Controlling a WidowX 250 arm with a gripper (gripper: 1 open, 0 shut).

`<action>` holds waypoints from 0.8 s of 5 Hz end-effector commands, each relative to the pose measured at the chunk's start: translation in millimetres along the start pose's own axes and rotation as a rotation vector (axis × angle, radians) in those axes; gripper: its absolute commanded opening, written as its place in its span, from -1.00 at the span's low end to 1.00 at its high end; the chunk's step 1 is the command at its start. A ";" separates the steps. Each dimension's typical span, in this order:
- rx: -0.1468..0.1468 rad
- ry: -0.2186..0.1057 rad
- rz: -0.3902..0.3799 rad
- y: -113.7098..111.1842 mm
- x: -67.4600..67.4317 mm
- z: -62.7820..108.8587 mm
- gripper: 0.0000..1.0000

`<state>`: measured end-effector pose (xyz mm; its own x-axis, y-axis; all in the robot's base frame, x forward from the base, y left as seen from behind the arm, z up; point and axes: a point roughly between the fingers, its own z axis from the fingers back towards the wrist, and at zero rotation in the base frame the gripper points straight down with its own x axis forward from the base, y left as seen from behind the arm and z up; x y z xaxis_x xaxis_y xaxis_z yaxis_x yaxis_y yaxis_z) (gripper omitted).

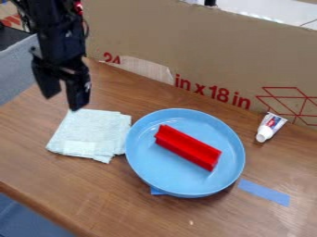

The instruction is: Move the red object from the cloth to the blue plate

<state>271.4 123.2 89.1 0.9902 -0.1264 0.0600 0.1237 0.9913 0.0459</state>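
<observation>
on the brown wooden bench (50, 199) the bright red rectangular plastic block (187, 147) lies in the round light blue plate (146, 165), the pale folded square cloth (88, 133) just left, the small white tube (268, 127) right, the cardboard box (210, 54) behind.
</observation>
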 end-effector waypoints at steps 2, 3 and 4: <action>0.051 0.017 0.051 23.1 18.2 -9.0 1.00; 0.039 0.023 0.042 24.9 -1.4 -7.6 1.00; 0.025 0.030 0.052 25.3 -5.9 0.2 1.00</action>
<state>264.7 145.0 69.2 0.9969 -0.0742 -0.0260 0.0750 0.9967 0.0311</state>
